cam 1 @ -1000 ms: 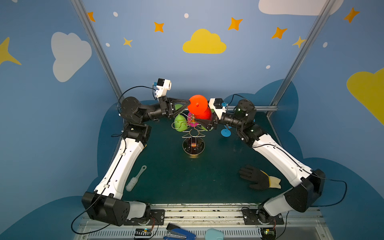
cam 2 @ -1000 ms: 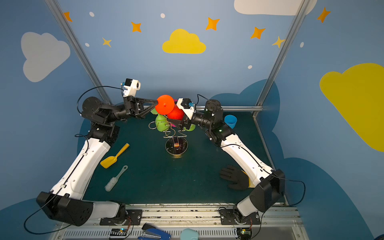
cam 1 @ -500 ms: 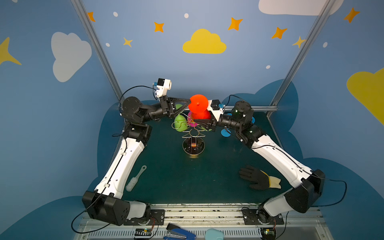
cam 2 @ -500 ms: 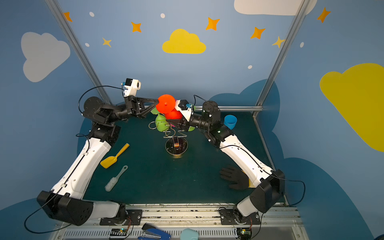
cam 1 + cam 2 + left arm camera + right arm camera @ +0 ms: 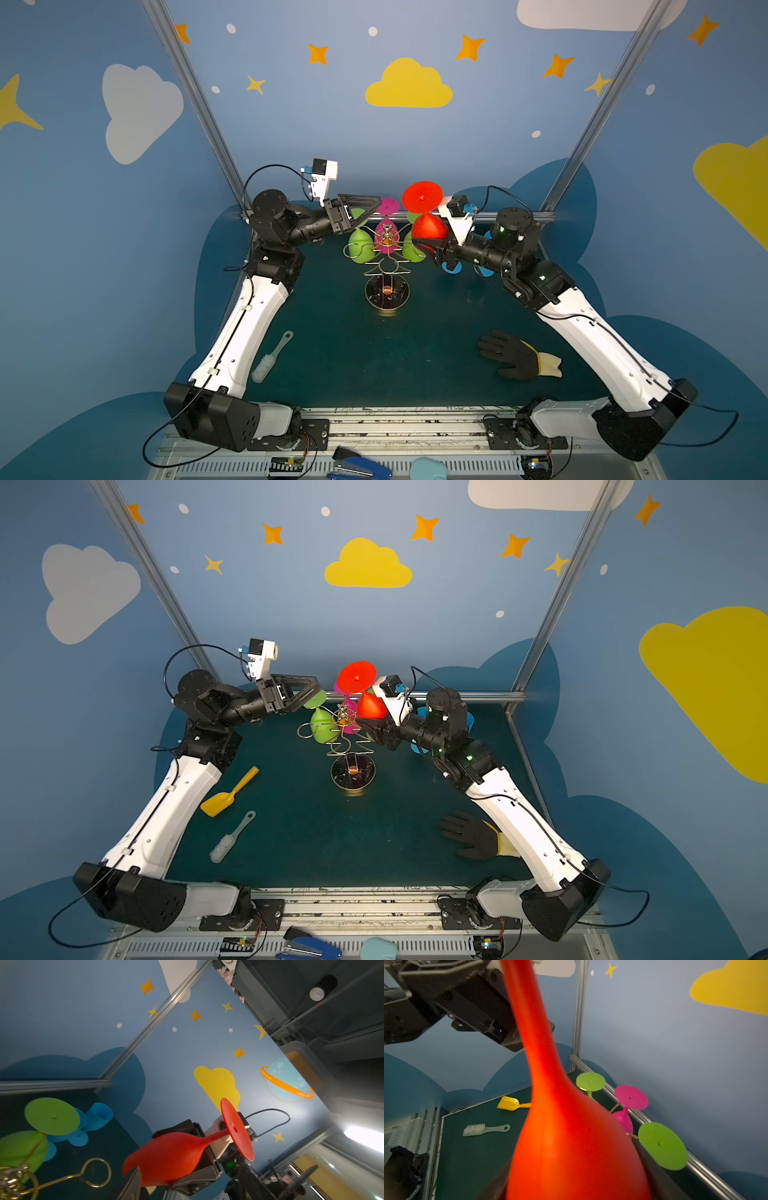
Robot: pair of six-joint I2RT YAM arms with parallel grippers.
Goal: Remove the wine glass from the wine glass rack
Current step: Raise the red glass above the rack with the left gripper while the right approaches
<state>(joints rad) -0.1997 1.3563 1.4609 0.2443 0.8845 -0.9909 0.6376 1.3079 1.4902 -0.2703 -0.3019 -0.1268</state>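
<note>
The wine glass rack (image 5: 387, 269), thin gold wire on a round dark base, stands on the bench (image 5: 332, 340) with two green wine glasses (image 5: 360, 248) and a pink wine glass (image 5: 386, 232) hung upside down. Just right of it, clear of the wire, the right end effector (image 5: 430, 245) pinches the red wine glass (image 5: 428, 228) by its bowl, foot up. The left end effector (image 5: 370, 210), pressed shut at that foot a second ago, now stands spread and empty.
</note>
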